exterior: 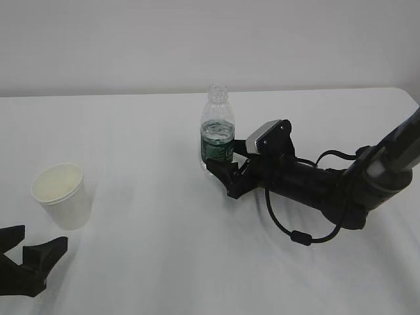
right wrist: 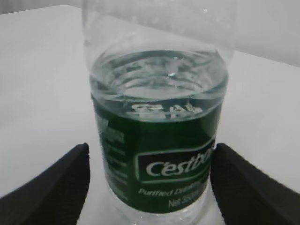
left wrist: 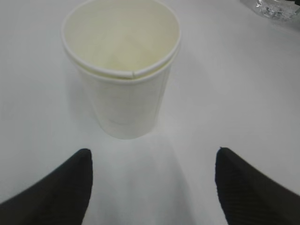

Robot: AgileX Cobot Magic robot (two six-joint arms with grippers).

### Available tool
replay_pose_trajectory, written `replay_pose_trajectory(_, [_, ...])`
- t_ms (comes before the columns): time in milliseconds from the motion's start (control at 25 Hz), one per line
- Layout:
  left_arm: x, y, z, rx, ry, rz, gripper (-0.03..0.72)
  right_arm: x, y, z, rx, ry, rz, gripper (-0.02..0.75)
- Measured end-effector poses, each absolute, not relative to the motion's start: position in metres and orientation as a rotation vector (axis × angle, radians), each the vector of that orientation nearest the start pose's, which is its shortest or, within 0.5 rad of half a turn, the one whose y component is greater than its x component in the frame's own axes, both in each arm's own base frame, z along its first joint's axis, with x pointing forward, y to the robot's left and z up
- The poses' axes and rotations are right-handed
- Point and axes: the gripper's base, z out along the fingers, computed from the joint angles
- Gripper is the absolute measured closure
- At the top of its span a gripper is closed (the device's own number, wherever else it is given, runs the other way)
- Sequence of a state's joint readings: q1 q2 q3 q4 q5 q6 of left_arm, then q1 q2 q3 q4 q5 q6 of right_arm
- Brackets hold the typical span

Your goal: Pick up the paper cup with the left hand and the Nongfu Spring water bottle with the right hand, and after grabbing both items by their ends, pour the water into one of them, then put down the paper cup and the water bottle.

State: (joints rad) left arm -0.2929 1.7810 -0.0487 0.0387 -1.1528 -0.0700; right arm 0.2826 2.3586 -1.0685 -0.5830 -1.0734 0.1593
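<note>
A plain white table under a pale wall. The C'estbon water bottle stands upright, capless, water up to just above its green label. Your right hand brackets the bottle's lower body, fingers apart, not yet clamped. Well left of the bottle stands the paper cup, empty; your left hand waits just short of it, fingers spread. Risks: an off-centre closure may tip the open bottle and spill; a hard squeeze may crush the cup.
</note>
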Motion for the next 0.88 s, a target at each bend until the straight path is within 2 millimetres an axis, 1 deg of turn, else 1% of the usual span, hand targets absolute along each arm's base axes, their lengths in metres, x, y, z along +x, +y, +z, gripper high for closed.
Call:
replay_pose_trajectory(400, [0.1715, -0.0551, 0.0964, 0.268, 2.055, -0.250, 0.101, 0.3875, 0.1584, 0.0518, -0.717, 1.634, 0.544, 0.139])
replay_pose_trajectory(880, [0.1715, -0.0551, 0.0964, 0.268, 2.055, -0.250, 0.101, 0.3866, 0.1638, 0.0524, -0.697, 1.636, 0.547, 0.144])
